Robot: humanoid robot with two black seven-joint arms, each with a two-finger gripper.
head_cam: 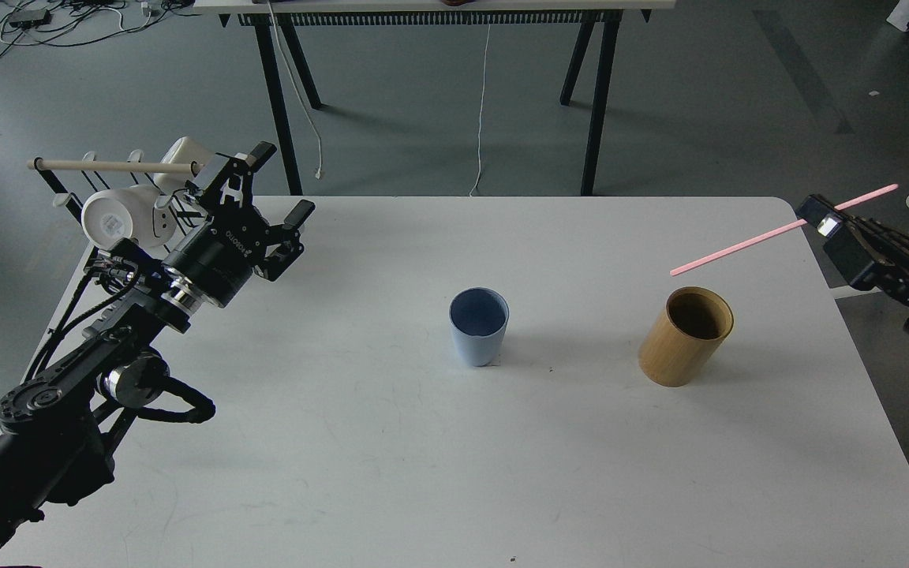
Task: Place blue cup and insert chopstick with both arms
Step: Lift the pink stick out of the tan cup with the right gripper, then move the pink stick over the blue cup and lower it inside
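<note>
Your left gripper [271,183] is hanging open, empty. Your right gripper [824,221] is pinching the chopstick [746,246]; blue cup [478,326] is standing upright mid-table.

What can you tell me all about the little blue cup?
The blue cup is small and light blue, darker blue inside, with no handle. It looks like smooth plastic and gets narrower toward the bottom. It stands upright near the middle of the white table, open end up, with nothing showing inside. Nothing touches it except the table. A tan wooden holder stands apart on its right.
</note>
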